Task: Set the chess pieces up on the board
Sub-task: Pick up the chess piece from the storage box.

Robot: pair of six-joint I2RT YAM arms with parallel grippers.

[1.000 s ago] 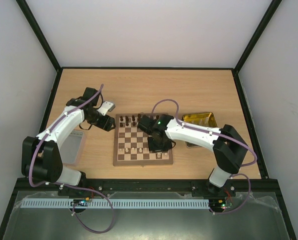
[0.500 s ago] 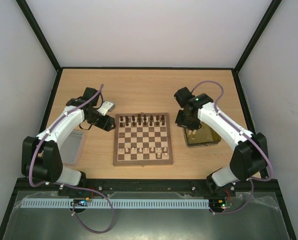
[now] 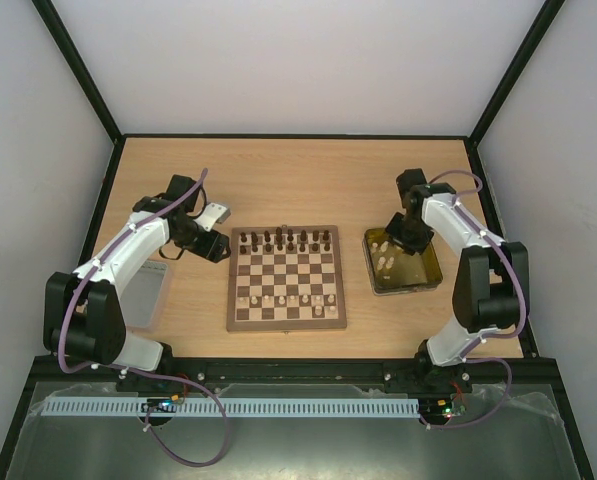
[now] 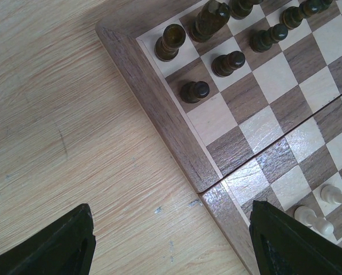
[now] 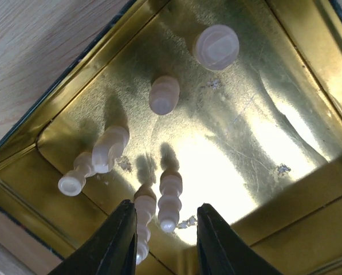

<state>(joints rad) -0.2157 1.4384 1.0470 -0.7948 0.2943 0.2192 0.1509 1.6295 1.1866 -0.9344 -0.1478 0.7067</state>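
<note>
The board (image 3: 286,280) lies mid-table, with dark chess pieces (image 3: 283,239) along its far rows and cream ones (image 3: 283,300) along its near rows. My left gripper (image 3: 218,248) hovers open and empty over the table at the board's far left corner (image 4: 262,120). Dark pieces (image 4: 195,90) and cream pawns (image 4: 314,216) show there. My right gripper (image 5: 165,240) is above the yellow tray (image 5: 308,40). It is partly open and empty, with cream pieces below the fingertips. Several more cream pieces (image 5: 164,94) lie in the tray.
The yellow tray (image 3: 408,288) sits right of the board. A grey translucent lid (image 3: 148,292) lies at the left under the left arm. Black frame posts and white walls enclose the table on three sides.
My right arm has swung from over the board's right half across to the tray and now is above it. The left arm has not moved.
</note>
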